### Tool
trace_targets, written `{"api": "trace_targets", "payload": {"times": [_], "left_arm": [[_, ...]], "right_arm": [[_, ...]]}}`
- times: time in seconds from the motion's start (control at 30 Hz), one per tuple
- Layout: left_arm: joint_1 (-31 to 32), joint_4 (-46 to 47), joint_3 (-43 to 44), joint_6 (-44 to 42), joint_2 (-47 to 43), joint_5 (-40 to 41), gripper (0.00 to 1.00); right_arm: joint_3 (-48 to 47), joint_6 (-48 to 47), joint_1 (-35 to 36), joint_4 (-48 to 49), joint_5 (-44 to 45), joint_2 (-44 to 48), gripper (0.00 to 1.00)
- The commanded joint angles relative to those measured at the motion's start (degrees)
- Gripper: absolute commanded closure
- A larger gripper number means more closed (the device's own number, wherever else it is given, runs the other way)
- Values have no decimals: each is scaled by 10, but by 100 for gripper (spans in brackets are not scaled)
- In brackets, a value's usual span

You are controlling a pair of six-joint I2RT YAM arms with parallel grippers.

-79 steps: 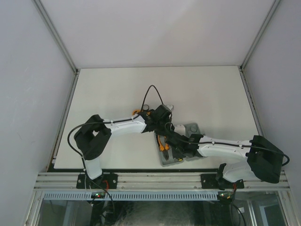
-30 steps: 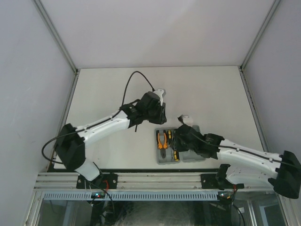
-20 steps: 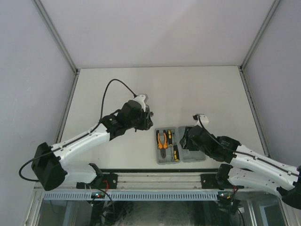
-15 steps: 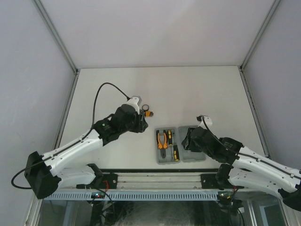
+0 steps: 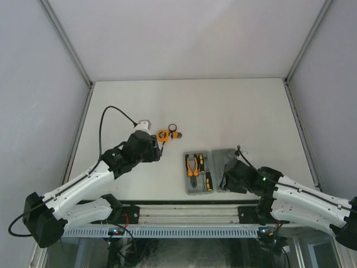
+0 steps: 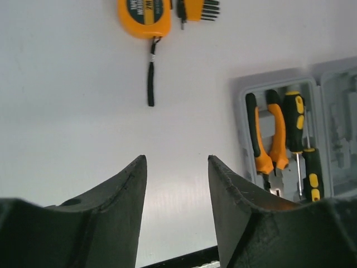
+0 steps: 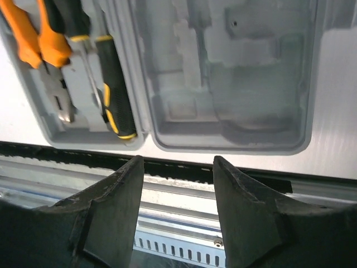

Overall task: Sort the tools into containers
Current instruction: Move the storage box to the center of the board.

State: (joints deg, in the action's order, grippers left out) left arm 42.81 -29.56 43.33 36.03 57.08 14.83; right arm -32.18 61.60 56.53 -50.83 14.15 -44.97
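The grey case (image 5: 216,157) lies open near the table's front edge. Its left half holds the orange-handled pliers (image 5: 192,166) and two black-and-yellow screwdrivers (image 5: 205,170); the right half (image 7: 310,84) shows only bare recesses. Behind it, to the left, the orange tape measure (image 5: 163,134), the hex key set (image 5: 177,134) and the black ring (image 5: 172,127) rest on the table. My left gripper (image 5: 158,152) hovers open and holds nothing, left of the case and in front of the tape measure (image 6: 144,11). My right gripper (image 5: 227,181) is open too, over the case's near right part, fingertips short of the table edge.
The white table is walled on three sides. A black edge strip and the aluminium rail (image 7: 184,190) run just in front of the case. The tape measure's black strap (image 6: 150,84) trails toward the left gripper.
Both arms have pulled back from the case toward their bases. The left moved left, uncovering the tape measure and hex key set. Both grippers opened wider.
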Motion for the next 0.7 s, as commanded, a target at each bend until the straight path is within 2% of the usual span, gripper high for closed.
{"api": "trace_targets", "payload": {"times": [0.0,0.17,0.4,0.67], "left_arm": [[-36,3,-10,19,-9,24,46],[-69,16,-2,19,16,9,44],[-115,31,26,10,74,-21,43],[-147,44,71,-4,129,-40,38]], "right_arm": [[29,18,6,8,-61,18,47],[67,26,7,31,-93,34,45],[107,-5,-25,127,-94,27,44],[100,-114,-152,221,-142,-12,44]]}}
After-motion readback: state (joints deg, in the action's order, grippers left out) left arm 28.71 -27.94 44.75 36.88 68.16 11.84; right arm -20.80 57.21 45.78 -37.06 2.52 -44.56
